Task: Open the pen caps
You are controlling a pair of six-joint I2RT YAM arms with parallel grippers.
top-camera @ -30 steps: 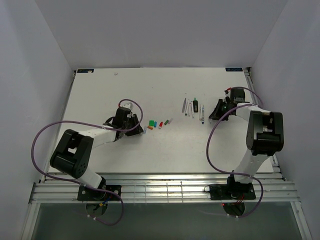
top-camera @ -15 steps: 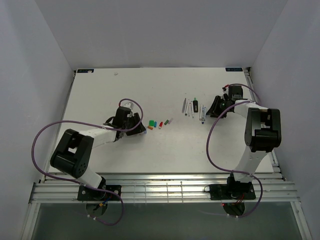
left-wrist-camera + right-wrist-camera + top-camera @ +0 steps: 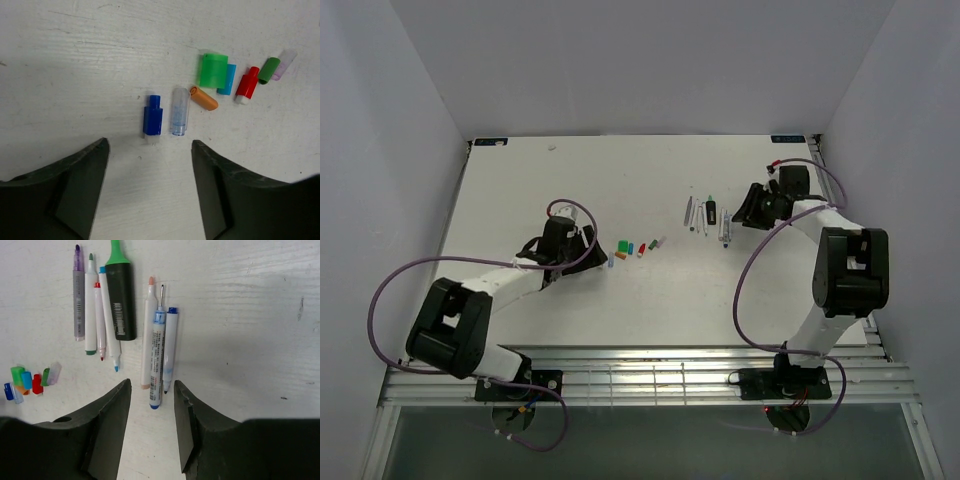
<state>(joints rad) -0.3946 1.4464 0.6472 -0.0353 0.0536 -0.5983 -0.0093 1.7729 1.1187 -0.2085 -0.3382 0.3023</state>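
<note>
White tabletop [image 3: 520, 190] carried the things in two groups. The pen caps [image 3: 213, 70] were gathered in a loose cluster just ahead of the left fingers [image 3: 75, 175], which were spread wide and held nothing. A blue cap [image 3: 152, 116] and a clear cap [image 3: 179, 111] lay nearest them, side by side. To the right, well apart from the caps, the pens [image 3: 156, 355] were laid in a rough row beside a black marker [image 3: 120, 300]. The right fingers [image 3: 107, 420] were parted and gripped nothing, with one pen's end showing in the gap. Every tip that could be made out looked bare, though the thinnest pens were hard to judge. The uncapping was therefore judged finished or nearly so. Next, a check for any cap left on was called for, then both arms drawn clear without either group being nudged.
</note>
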